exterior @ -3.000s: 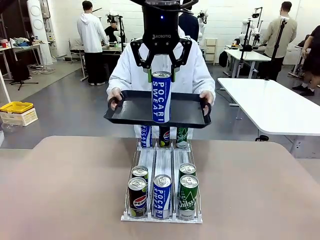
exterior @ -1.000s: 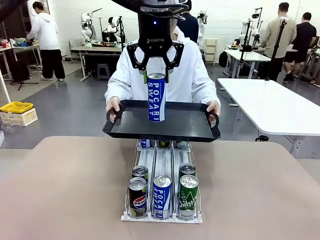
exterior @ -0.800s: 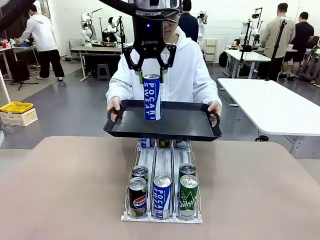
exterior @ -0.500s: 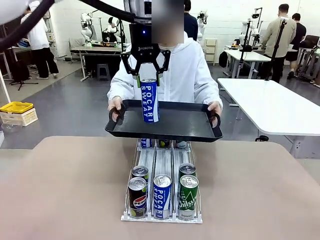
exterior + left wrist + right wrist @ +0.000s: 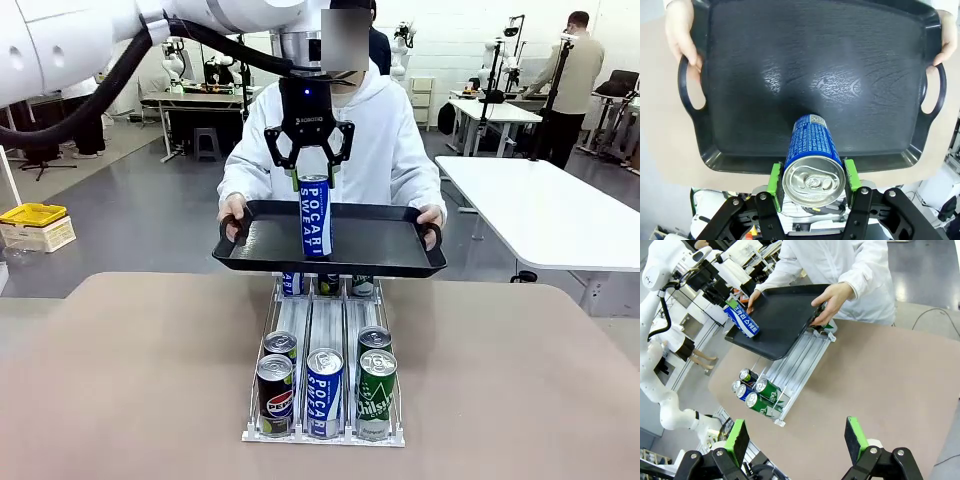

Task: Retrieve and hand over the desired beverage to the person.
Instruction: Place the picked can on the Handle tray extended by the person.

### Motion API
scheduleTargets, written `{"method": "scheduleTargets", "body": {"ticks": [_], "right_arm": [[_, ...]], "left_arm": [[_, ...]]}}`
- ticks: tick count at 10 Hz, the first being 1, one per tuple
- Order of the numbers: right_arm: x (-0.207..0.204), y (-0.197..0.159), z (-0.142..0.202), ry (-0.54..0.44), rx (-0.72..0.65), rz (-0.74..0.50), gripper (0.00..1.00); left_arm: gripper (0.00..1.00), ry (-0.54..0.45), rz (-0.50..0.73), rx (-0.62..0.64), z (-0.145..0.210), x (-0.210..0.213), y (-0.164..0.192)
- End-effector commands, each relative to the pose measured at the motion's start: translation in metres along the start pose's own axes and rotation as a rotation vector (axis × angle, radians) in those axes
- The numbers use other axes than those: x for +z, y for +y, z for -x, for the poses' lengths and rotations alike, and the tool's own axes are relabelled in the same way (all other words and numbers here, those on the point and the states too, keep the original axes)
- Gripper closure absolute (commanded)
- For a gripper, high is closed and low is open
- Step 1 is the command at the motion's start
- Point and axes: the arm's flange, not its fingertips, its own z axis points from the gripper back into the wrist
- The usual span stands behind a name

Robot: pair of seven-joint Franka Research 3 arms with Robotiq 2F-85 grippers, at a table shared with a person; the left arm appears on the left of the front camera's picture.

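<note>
- Front view: my left fingers (image 5: 314,172) are clamped on the top of the blue can (image 5: 316,218). It hangs upright at frame centre over the tray (image 5: 385,240), which the person (image 5: 385,150) holds level to receive it, above the rack (image 5: 325,400) on the surface (image 5: 150,380).
- Left wrist view: the can's lid sits low by the tray's near edge; whether the base touches, I cannot tell.
- Right wrist view: my right fingers (image 5: 797,440) gape wide and empty at the bottom of the frame, clear of the handover.

We see a can (image 5: 812,165) of shiny metal, its blue printed wall glossy and its lid bare and silvery. The tray (image 5: 840,75) looks like matt black plastic with a faint grain. The table (image 5: 130,380) is smooth, matt beige. The sweatshirt (image 5: 385,150) is soft white cloth.
</note>
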Motion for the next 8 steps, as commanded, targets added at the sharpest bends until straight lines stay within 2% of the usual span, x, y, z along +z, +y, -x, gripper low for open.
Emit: {"method": "scheduleTargets", "body": {"ticks": [1, 5, 8], "right_arm": [[-0.001, -0.001, -0.003, -0.028, 0.012, -0.028, 0.0], [-0.001, -0.001, -0.003, -0.028, 0.012, -0.028, 0.0], [-0.001, -0.001, -0.003, -0.028, 0.012, -0.028, 0.0]], "left_arm": [[0.42, -0.082, -0.028, 0.002, -0.012, 0.022, -0.032], [0.42, -0.135, -0.079, -0.038, -0.009, 0.012, -0.052], [0.42, -0.098, -0.108, -0.05, -0.009, -0.005, -0.055]]}}
